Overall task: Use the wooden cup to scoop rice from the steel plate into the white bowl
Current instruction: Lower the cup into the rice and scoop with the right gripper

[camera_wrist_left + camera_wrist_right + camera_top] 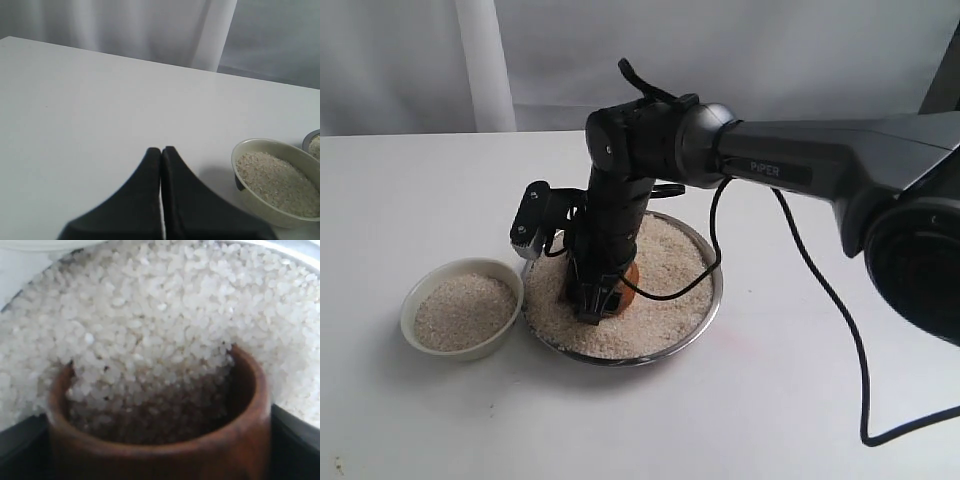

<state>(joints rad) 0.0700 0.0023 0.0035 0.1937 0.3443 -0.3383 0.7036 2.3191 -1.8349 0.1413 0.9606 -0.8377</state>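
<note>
The right gripper [598, 296] is reaching down into the steel plate [708, 296], which is sitting in the lower middle of the exterior view. It is gripping the wooden cup [629, 278] between its two fingers, and the jaws are opened only as wide as the cup body. The cup is lying tilted with its mouth pushed into the rice [665, 255]. In the right wrist view, grains are spilling over its far lip and covering part of the dark inside. I am judging that the cup is in the middle of a scoop and is not yet full.

The white bowl [417, 300] is standing at the lower left of the exterior view, just beside the plate and apart from the cup. It is already holding a good layer of rice, close to its rim, so part of the transfer seems done. The plate is holding a thick heap too, so much is left if all of it should go over. How many scoops are wanted I cannot tell.

The left gripper [161, 152] is hanging over the bare table [100, 100] with its fingers pressed together and nothing between them. It is taking no part.

What is left for this scoop is lifting the cup level, carrying it leftward over the bowl and tipping it out.
</note>
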